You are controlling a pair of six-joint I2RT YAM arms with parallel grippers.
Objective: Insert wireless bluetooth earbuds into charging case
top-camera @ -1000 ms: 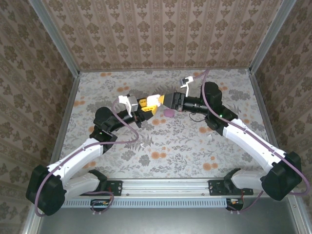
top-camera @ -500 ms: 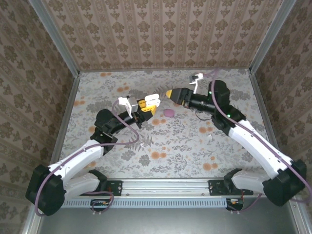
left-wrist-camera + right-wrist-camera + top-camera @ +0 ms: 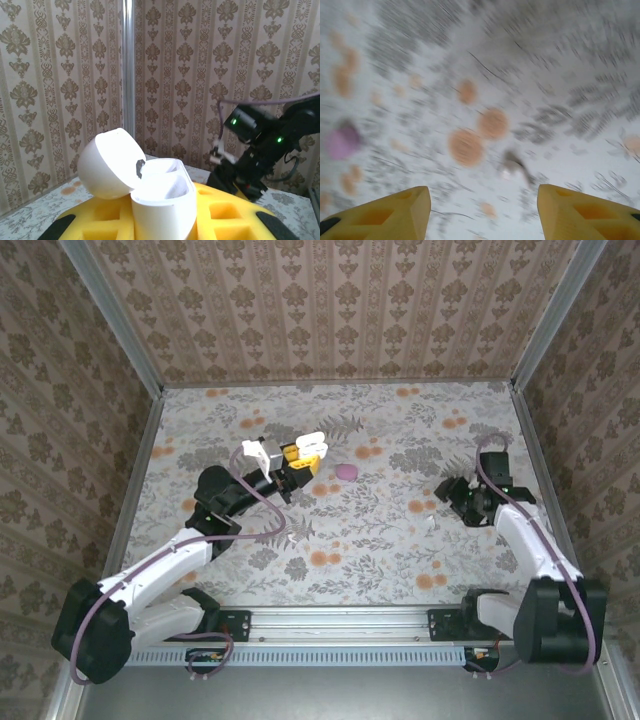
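My left gripper is shut on the white charging case, holding it above the table at centre left. In the left wrist view the case stands upright between yellow pads, and its round lid is tipped open to the left. One magenta-pink lump lies on the table just right of the case; it shows as a blurred purple spot in the right wrist view. My right gripper is far to the right over the table, its yellow fingers wide apart with nothing between them.
Two small white specks lie on the floral tablecloth, one near my right gripper, also showing blurred as a speck in the right wrist view, and another by my left forearm. Patterned walls enclose the table on three sides.
My right arm has swung away from beside the case, back to the right side of the table. The left gripper has kept the open case still.
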